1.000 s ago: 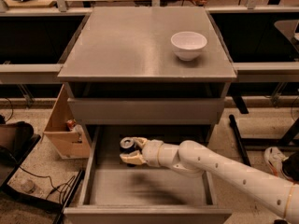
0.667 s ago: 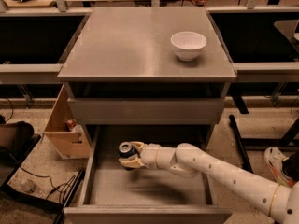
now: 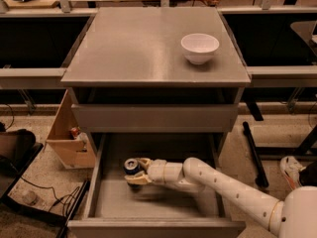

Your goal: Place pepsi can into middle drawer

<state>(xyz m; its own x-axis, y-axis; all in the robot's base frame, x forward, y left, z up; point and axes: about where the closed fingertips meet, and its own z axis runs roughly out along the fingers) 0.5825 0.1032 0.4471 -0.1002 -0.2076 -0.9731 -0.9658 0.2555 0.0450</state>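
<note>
The white arm comes in from the lower right and reaches left, low and almost flat, into the open drawer. The hand is at the end of it, inside the drawer, near the back and left of the middle. Its two tan fingers point left and are closed around the can, one finger on the far side and one on the near side. The can stands up with its silver top showing (the blue side is mostly in shadow). I cannot tell if the can touches the drawer floor.

The drawer is pulled out far. Its left wall is near the can but not touching it. There is bare floor in front of the hand, all the way to the front edge. The closed top drawer sits above and behind the hand.

A white bowl sits on the grey surface up top, well apart from the hand. A brown box is on the floor to the left.
</note>
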